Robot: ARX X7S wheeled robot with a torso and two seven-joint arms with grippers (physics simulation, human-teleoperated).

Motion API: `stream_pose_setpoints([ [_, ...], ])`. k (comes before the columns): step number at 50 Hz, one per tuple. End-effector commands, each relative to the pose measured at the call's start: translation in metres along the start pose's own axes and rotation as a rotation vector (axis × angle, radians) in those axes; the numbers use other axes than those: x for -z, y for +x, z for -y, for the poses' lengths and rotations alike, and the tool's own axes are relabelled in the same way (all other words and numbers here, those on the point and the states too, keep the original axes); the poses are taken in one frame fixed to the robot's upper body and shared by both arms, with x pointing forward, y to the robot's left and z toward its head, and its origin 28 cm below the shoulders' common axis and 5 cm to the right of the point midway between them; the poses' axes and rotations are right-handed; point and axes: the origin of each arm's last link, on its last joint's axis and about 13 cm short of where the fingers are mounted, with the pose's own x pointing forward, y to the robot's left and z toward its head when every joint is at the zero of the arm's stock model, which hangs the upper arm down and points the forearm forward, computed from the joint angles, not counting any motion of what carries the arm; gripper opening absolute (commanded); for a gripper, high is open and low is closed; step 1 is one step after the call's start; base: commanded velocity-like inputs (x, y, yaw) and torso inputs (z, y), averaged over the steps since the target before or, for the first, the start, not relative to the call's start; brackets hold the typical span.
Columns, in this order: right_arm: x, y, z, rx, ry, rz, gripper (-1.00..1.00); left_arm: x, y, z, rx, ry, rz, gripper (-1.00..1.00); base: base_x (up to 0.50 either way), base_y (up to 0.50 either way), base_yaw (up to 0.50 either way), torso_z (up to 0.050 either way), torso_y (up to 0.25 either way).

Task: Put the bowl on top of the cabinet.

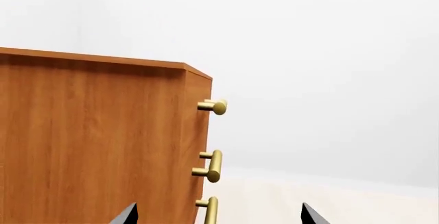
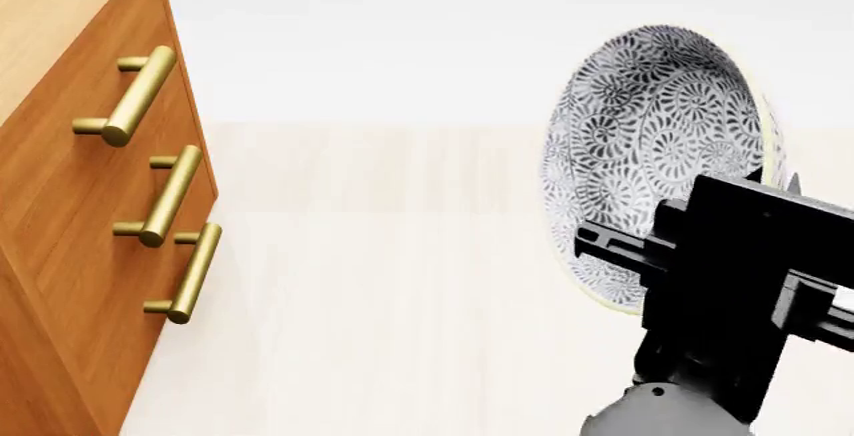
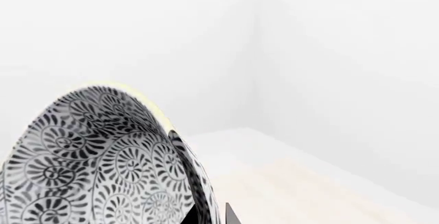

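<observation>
While your right gripper (image 2: 767, 191) clamps the bowl (image 2: 654, 146) on edge, well right of the cabinet (image 2: 67, 206), its fingertips just show at its rim; your left gripper (image 1: 218, 215) gapes wide, tips barely showing.

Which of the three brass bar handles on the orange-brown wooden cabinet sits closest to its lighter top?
The brass handle nearest the pale wood top of the cabinet: it is highest in the head view; the other two sit below it.

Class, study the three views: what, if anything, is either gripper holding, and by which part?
The right gripper holds the bowl by its rim, tipped on edge above the floor. The left gripper is open, holding nothing, beside the cabinet.
</observation>
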Motion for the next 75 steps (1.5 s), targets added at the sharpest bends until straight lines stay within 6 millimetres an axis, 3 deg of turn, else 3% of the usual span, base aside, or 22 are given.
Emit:
stream_pose_setpoints([
  [1,-0.014,0.02,-0.011,-0.07,-0.08,0.015,-1.0,-0.001,0.0,-0.001,-0.001,-0.007,0.004,1.0,0.0,0.0,0.0,0.0,0.0],
  [8,-0.018,0.035,-0.012,-0.253,-0.01,-0.056,-1.0,-0.002,0.0,-0.002,0.0,-0.011,0.006,1.0,0.0,0.0,0.0,0.0,0.0],
  [31,-0.017,0.059,-0.009,-0.379,-0.029,-0.077,-1.0,-0.002,-0.001,-0.002,-0.001,-0.009,0.009,1.0,0.0,0.0,0.0,0.0,0.001],
  [47,-0.026,0.046,-0.008,-0.605,0.024,0.05,-1.0,-0.003,-0.002,-0.002,0.001,-0.008,0.012,1.0,0.0,0.0,0.0,0.0,0.0],
  [63,-0.022,0.046,-0.01,-0.651,0.017,0.085,-1.0,-0.002,-0.001,-0.001,0.027,0.002,-0.01,1.0,0.0,0.0,0.0,0.0,0.001],
  [75,-0.018,0.037,-0.016,-0.709,0.015,0.112,-1.0,-0.039,0.011,0.008,0.136,0.108,0.014,1.0,0.0,0.0,0.0,0.0,0.001],
])
